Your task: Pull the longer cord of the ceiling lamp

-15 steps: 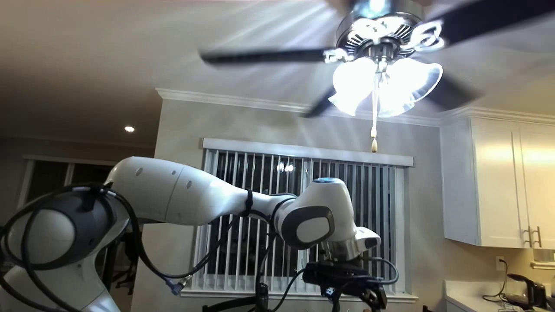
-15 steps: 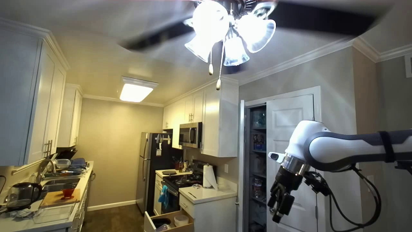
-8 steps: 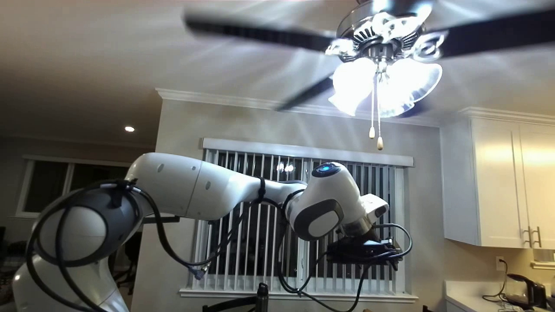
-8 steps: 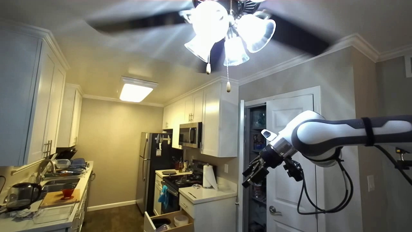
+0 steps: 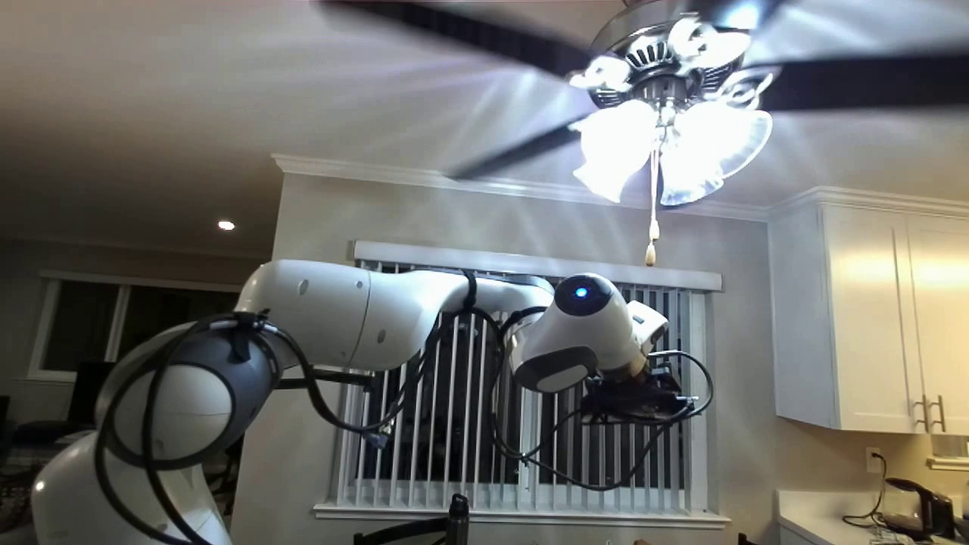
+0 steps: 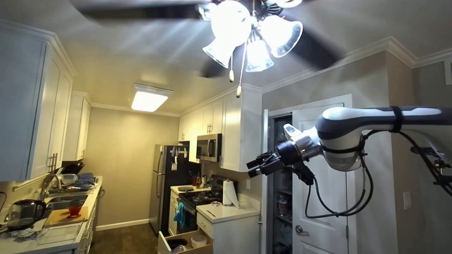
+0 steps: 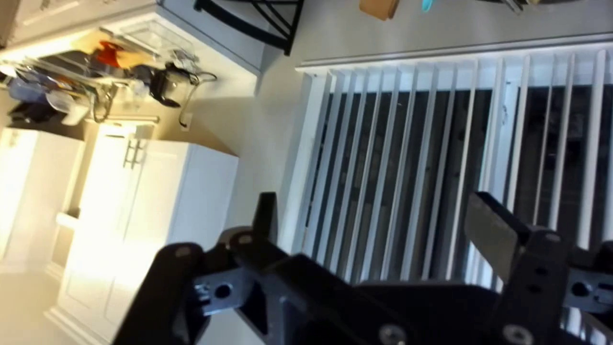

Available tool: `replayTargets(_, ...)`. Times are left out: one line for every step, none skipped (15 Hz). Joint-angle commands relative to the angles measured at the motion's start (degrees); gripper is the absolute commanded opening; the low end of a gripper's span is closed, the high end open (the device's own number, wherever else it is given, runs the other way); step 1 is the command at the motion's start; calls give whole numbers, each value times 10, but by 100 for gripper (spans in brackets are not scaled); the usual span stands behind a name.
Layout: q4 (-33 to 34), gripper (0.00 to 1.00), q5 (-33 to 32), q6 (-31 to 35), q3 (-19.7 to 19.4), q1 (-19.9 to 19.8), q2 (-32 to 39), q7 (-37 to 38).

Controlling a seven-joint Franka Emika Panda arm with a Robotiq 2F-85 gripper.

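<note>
The ceiling lamp shows lit in both exterior views [image 5: 663, 91] [image 6: 259, 56], with frosted shades and blurred dark blades. The longer cord [image 6: 242, 72] hangs below the shades with a pale pull [image 6: 239, 91] at its end. A shorter cord [image 6: 231, 75] hangs beside it. In an exterior view the two cords nearly overlap, the longer cord's pull [image 5: 650, 254] lowest. My gripper [image 6: 252, 169] is well below the cord ends and points roughly level, slightly down. In the wrist view its fingers [image 7: 373, 206] are wide apart with nothing between them. Lamp and cords are out of the wrist view.
Spinning blades [image 6: 141, 12] sweep above the shades. A window with vertical blinds [image 5: 522, 454] is behind the arm. A pantry door [image 6: 317, 197] stands behind the gripper. Wall cabinets [image 5: 870, 318] flank the kitchen. Black cables [image 6: 339, 213] loop under the wrist.
The arm has risen, and the gripper has swung from pointing down to nearly level, shifting left in an exterior view. The cords have swayed and the blades have turned.
</note>
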Motion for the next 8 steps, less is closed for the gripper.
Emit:
replayTargets(27, 100, 81, -41, 20, 3, -15, -110)
replayTargets(39, 100, 107, -55, 24, 3, -13, -140)
replayTargets(54, 100, 140, -66, 27, 3, -6, -172)
replayTargets(71, 100, 175, -76, 31, 0, 2, -206)
replayTargets(91, 100, 211, -86, 35, -7, 12, -236)
replayTargets(110, 100, 243, -97, 42, -19, 21, -257)
replayTargets(127, 100, 271, -103, 50, -33, 29, -275)
replayTargets(147, 100, 293, -105, 61, -49, 38, -284)
